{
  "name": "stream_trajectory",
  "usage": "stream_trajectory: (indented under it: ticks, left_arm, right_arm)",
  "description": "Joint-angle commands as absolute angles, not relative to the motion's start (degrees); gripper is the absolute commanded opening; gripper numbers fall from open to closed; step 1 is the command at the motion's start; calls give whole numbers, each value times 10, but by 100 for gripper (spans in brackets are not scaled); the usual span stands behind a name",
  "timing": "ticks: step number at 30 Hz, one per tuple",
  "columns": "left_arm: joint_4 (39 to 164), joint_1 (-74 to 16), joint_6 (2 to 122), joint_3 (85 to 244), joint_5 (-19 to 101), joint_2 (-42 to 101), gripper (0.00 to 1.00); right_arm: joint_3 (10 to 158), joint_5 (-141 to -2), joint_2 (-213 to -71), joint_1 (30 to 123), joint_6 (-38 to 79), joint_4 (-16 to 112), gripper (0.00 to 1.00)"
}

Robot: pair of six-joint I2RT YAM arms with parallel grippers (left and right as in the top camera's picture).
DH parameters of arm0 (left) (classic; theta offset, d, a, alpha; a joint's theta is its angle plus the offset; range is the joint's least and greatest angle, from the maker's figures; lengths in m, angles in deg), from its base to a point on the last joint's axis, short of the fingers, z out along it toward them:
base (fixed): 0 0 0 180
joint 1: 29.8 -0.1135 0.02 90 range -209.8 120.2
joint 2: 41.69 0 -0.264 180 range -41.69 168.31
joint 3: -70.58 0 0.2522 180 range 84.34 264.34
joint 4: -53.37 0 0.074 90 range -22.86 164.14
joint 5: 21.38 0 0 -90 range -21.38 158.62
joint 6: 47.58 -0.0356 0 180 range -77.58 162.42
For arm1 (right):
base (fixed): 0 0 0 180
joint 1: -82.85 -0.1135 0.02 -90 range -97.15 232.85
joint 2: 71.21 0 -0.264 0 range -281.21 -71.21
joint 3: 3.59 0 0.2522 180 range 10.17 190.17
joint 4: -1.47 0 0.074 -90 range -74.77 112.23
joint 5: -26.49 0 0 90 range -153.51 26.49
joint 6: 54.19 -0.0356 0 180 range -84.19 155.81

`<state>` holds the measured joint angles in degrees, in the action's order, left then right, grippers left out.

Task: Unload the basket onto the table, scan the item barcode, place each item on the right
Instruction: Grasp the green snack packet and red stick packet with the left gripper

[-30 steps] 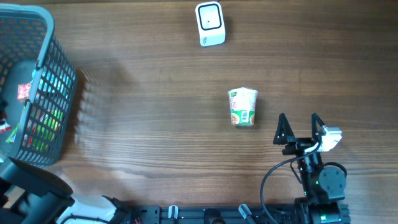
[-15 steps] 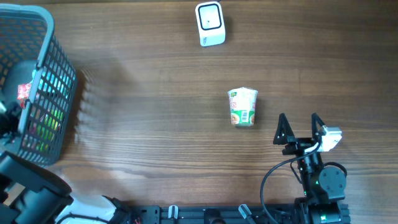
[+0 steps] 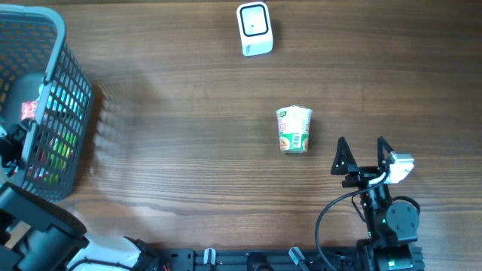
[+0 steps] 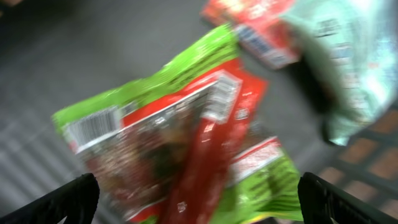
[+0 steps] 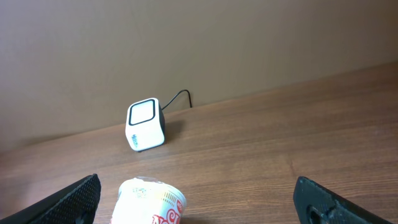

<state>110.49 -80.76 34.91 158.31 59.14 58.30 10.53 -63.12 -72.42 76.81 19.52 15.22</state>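
Overhead view, brown wooden table (image 3: 173, 165): white barcode scanner (image 3: 254, 28) at the far edge. Cup noodle (image 3: 294, 129) near the middle, well apart from the scanner. Grey mesh basket (image 3: 71, 98) at the left edge. Right gripper (image 3: 363, 156) near the cup on its right, not touching it, fingers spread wide, holding nothing. Left wrist view, blurred: left gripper (image 4: 199, 199) inside the basket, fingertips (image 4: 74, 199) far apart at the two lower corners, gripping nothing. Green-and-red snack packet (image 4: 174, 143) lies beneath them, a barcode patch showing at its left end. Pale green packet (image 4: 348, 56) and red packet (image 4: 261, 25) lie beyond it.
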Motion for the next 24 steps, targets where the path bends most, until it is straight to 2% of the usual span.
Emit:
stream_trajectory:
  ticks: [1, 10, 17, 24]
  left_arm:
    - [1090, -810, 404, 1547, 662, 587, 100]
    - [1041, -810, 451, 1529, 661, 619, 100]
    - [1031, -810, 461, 1529, 658, 685, 100]
    - [1020, -810, 461, 1528, 635, 692, 100]
  right_arm:
    - [105, -636, -720, 769, 191, 149, 100]
    - [105, -636, -720, 769, 191, 149, 99]
    - [105, -636, -720, 769, 191, 149, 100]
    - [105, -636, -720, 769, 191, 149, 100]
